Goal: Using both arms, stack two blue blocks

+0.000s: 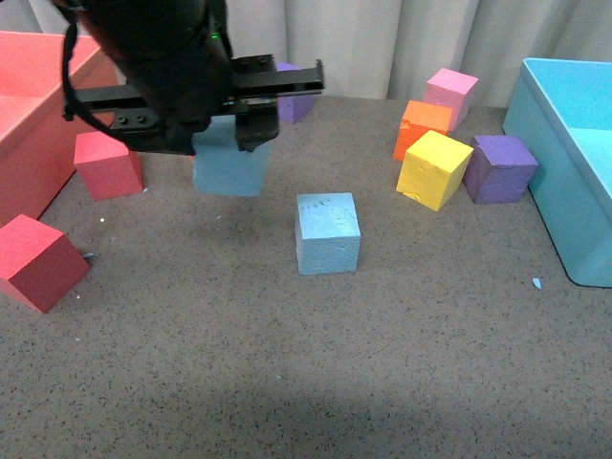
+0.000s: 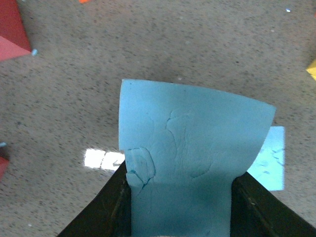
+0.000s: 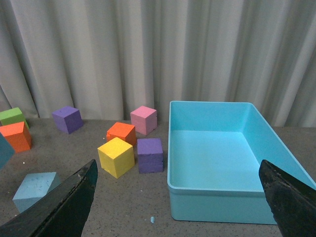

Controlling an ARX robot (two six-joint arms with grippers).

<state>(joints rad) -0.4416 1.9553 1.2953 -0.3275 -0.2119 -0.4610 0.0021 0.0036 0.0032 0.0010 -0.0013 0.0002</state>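
Note:
My left gripper point(image 1: 232, 129) is shut on one blue block point(image 1: 229, 170) and holds it in the air, left of and behind the other one. In the left wrist view the held block point(image 2: 192, 143) fills the space between the black fingers point(image 2: 106, 207). The second blue block point(image 1: 328, 232) rests on the grey table; part of it point(image 2: 270, 158) shows past the held block's edge, well below it. My right gripper point(image 3: 177, 207) is open and empty, and is outside the front view. That second blue block point(image 3: 35, 190) lies far below its fingers.
A turquoise bin point(image 1: 545, 191) stands at the right and a red bin point(image 1: 38, 163) at the left. Two red cubes point(image 1: 107, 164) point(image 1: 38, 263) lie left. Yellow point(image 1: 434, 169), purple point(image 1: 501, 167), orange point(image 1: 422, 124) and pink point(image 1: 450, 93) cubes cluster at the back right.

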